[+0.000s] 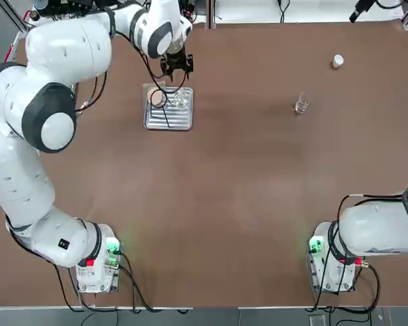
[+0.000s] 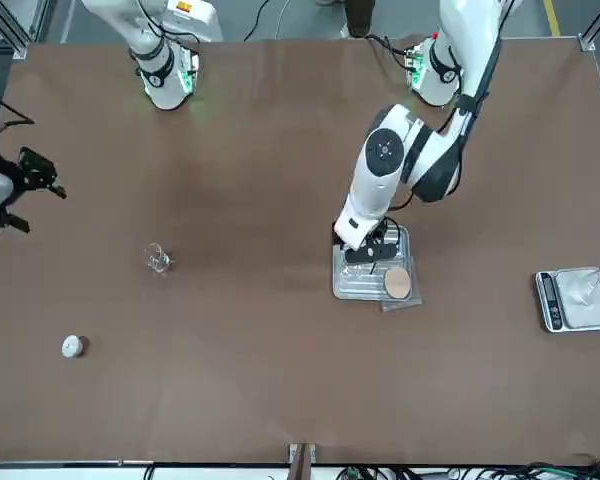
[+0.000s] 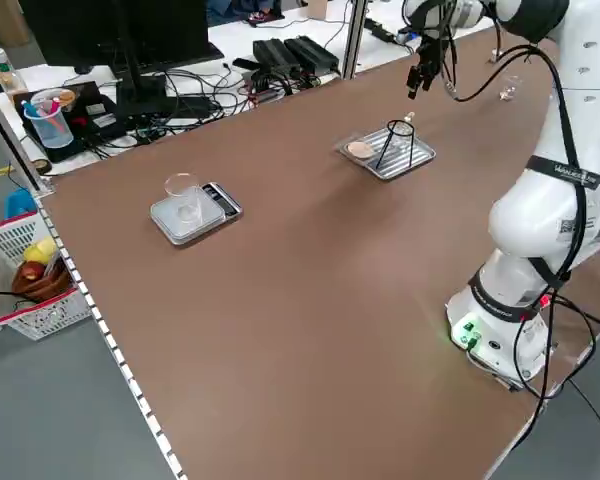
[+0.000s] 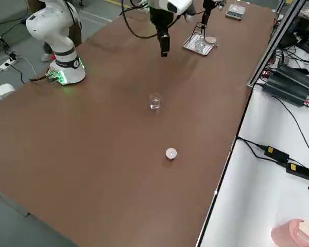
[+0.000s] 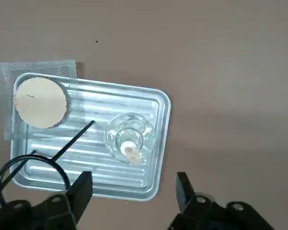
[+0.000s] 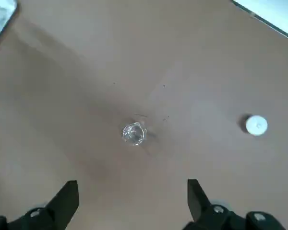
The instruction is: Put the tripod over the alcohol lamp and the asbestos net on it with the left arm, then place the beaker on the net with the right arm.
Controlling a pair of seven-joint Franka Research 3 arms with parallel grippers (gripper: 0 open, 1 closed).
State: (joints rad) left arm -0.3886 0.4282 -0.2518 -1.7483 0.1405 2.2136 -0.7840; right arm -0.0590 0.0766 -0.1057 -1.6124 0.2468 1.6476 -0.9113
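The black wire tripod (image 3: 400, 145) stands upright in a ribbed silver tray (image 1: 180, 122) at the far left of the table. Beside it in the tray sits the small clear alcohol lamp (image 5: 129, 139) with its pale wick. The asbestos net (image 5: 40, 102), grey mesh with a tan disc, lies over the tray's corner. My left gripper (image 5: 132, 196) hovers above the tray, open and holding nothing, with the tripod (image 5: 72, 141) off to one side of its fingers. The clear beaker (image 1: 301, 105) stands alone on the right part of the table. High over the beaker (image 6: 134, 133), my right gripper (image 6: 130, 201) is open and empty.
A small white cap (image 1: 337, 61) lies beyond the beaker, near the far right edge. A scale carrying a glass dish (image 3: 193, 210) stands at the robot's far left. Bare brown table lies between the tray and the beaker.
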